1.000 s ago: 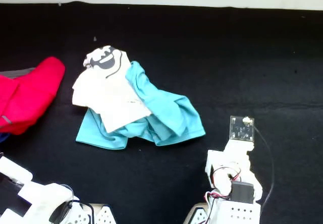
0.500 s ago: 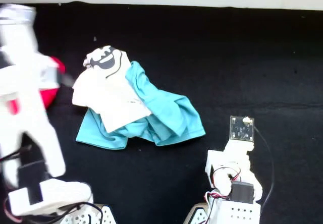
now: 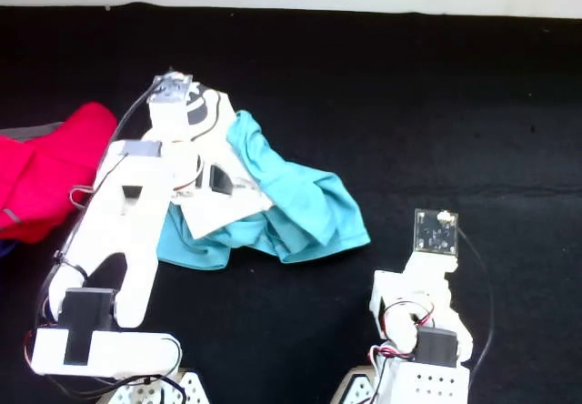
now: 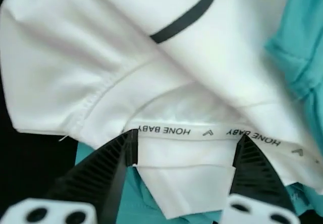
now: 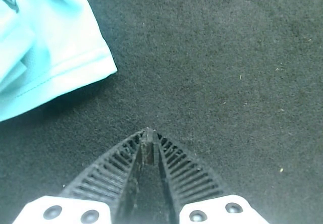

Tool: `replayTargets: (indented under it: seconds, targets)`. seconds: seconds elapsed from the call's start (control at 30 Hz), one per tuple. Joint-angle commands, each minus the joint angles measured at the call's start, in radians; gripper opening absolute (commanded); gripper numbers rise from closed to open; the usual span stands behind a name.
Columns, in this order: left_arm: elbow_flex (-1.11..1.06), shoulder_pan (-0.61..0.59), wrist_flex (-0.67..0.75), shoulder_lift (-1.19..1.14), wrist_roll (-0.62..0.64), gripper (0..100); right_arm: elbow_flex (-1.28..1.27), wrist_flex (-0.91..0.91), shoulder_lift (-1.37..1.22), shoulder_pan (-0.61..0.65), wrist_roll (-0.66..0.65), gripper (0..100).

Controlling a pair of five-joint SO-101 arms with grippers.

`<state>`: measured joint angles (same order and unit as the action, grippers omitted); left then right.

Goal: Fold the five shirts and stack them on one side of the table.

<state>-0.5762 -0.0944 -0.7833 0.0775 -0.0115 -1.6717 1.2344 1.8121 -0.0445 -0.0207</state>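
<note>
From the high camera I saw the left arm [image 3: 127,222] stretched out from the near edge across the black table [image 3: 436,104]. It stood in my way, covering the near left part of the white shirt [image 3: 229,163] and the left end of the teal shirt [image 3: 305,204] beneath it. The right arm [image 3: 420,308] sat folded low at the near right, well apart from the clothes. A red shirt [image 3: 50,172] lay bunched at the table's left edge, just left of the outstretched arm. The white shirt lay crumpled on top of the teal one, left of the table's middle, with a dark print at its far end. The teal one spread out rumpled to the right.

Through the left wrist camera, the left gripper [image 4: 186,135] was released. Its jaws were spread wide just over the white shirt, one at each side of part of a printed strip of tape along a seam. The cloth was creased, with a stitched hem and a dark curved line, and teal showed beside and below it.

Through the right wrist camera, the right gripper [image 5: 147,138] was clenched, tips together, over the black table. A flat hemmed corner of the teal shirt lay well clear of it.
</note>
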Motion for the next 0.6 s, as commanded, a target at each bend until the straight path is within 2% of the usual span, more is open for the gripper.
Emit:
replayTargets:
  seconds: [0.0,0.07,0.1,0.2,0.23,0.27,0.57]
  targets:
    - [-0.002,-0.01,0.069,-0.062,0.005,30,-0.127,0.008,0.013,0.008,0.011,0.7]
    - [0.031,-0.03,0.063,-0.13,0.005,28,-0.127,0.008,0.013,0.008,0.011,0.7]
    - [0.048,-0.041,0.057,-0.154,0.005,23,-0.127,0.008,0.013,0.008,0.011,0.7]
    - [0.128,-0.093,-0.011,-0.196,0.009,2,-0.127,0.008,0.013,0.008,0.011,0.7]
    - [0.154,-0.111,-0.04,-0.194,0.009,0,-0.127,0.008,0.013,0.008,0.011,0.7]
    - [0.183,-0.128,-0.08,-0.193,0.009,3,-0.127,0.008,0.013,0.008,0.011,0.7]
    - [0.549,-0.306,-0.443,-0.041,0.006,1,-0.127,0.008,0.013,0.008,0.011,0.7]
